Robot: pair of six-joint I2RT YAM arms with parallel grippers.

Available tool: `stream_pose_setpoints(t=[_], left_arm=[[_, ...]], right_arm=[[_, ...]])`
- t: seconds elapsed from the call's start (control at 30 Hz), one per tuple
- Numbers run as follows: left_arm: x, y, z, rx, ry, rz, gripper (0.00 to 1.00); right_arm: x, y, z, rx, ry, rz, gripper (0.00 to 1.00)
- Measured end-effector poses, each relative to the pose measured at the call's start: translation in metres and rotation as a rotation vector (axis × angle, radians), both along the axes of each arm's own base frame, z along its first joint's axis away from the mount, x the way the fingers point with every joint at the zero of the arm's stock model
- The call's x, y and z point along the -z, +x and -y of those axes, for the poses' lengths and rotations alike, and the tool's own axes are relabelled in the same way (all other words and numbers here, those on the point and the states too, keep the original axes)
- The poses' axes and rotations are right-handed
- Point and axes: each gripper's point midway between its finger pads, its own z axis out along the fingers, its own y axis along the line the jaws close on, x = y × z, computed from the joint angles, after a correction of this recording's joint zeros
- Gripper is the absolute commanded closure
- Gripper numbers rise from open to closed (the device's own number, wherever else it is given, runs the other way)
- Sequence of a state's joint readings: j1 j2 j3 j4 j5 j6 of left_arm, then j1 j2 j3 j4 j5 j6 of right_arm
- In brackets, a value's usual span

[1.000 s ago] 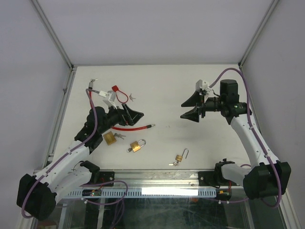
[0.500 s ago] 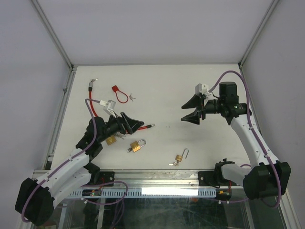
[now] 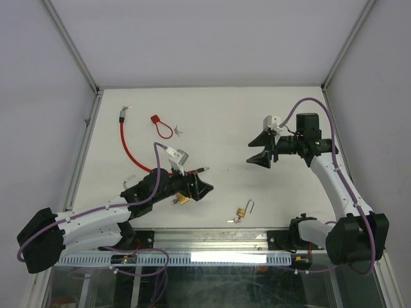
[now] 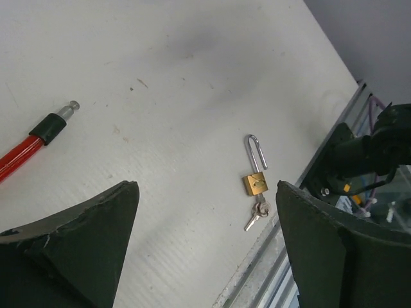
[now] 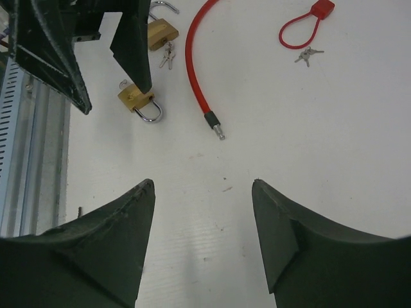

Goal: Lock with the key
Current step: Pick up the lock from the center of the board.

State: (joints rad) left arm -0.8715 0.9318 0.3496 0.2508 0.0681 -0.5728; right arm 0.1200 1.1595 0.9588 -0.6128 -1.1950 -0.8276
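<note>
Left wrist view: small brass padlock lies flat on the worktop near the front rail, shackle open, key at its base. The left tool is spread wide, holding nothing, and hangs above the worktop aimed toward that padlock. Top view: a second padlock sits by the base of the left tool's fingers; in the right wrist view one finger points down at its body. Red cable curves behind. The right tool is spread, holding nothing, off the worktop, well apart to the right.
</note>
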Motion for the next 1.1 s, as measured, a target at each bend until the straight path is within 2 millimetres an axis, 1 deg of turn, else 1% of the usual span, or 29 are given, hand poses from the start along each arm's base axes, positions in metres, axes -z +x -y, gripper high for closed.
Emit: stream_pose_setpoints(t=[0.13, 0.23, 0.33, 0.5, 0.57, 0.63, 0.73, 0.83, 0.87, 0.97, 1.1], left_arm=[[0.003, -0.011, 0.017, 0.018, 0.082, 0.085, 0.10], [0.004, -0.013, 0.024, 0.009, 0.109, 0.114, 0.08], [0.007, -0.012, 0.024, -0.012, 0.113, 0.122, 0.06], [0.012, -0.011, 0.021, -0.033, 0.088, 0.128, 0.08], [0.015, -0.010, 0.023, -0.032, 0.090, 0.126, 0.09], [0.020, -0.009, 0.024, -0.032, 0.102, 0.118, 0.11], [0.034, -0.008, 0.028, -0.027, 0.148, 0.093, 0.12], [0.041, -0.009, 0.038, -0.016, 0.197, 0.083, 0.12], [0.040, -0.010, 0.042, -0.011, 0.203, 0.084, 0.12], [0.035, -0.015, 0.058, 0.005, 0.232, 0.097, 0.18], [0.032, -0.017, 0.077, 0.017, 0.290, 0.097, 0.20]], right_arm=[[0.009, 0.002, 0.007, 0.018, -0.014, 0.002, 0.35], [0.012, 0.007, 0.015, 0.046, -0.016, 0.005, 0.35], [0.017, 0.012, 0.023, 0.077, -0.019, -0.001, 0.35], [0.027, 0.017, 0.031, 0.107, -0.024, -0.032, 0.35], [0.030, 0.019, 0.034, 0.117, -0.027, -0.042, 0.35], [0.032, 0.021, 0.036, 0.125, -0.029, -0.043, 0.36], [0.032, 0.022, 0.038, 0.131, -0.030, -0.041, 0.35], [0.032, 0.022, 0.039, 0.136, -0.031, -0.039, 0.35], [0.032, 0.023, 0.039, 0.136, -0.030, -0.039, 0.35], [0.032, 0.022, 0.039, 0.136, -0.030, -0.039, 0.35], [0.031, 0.022, 0.039, 0.136, -0.029, -0.040, 0.35]])
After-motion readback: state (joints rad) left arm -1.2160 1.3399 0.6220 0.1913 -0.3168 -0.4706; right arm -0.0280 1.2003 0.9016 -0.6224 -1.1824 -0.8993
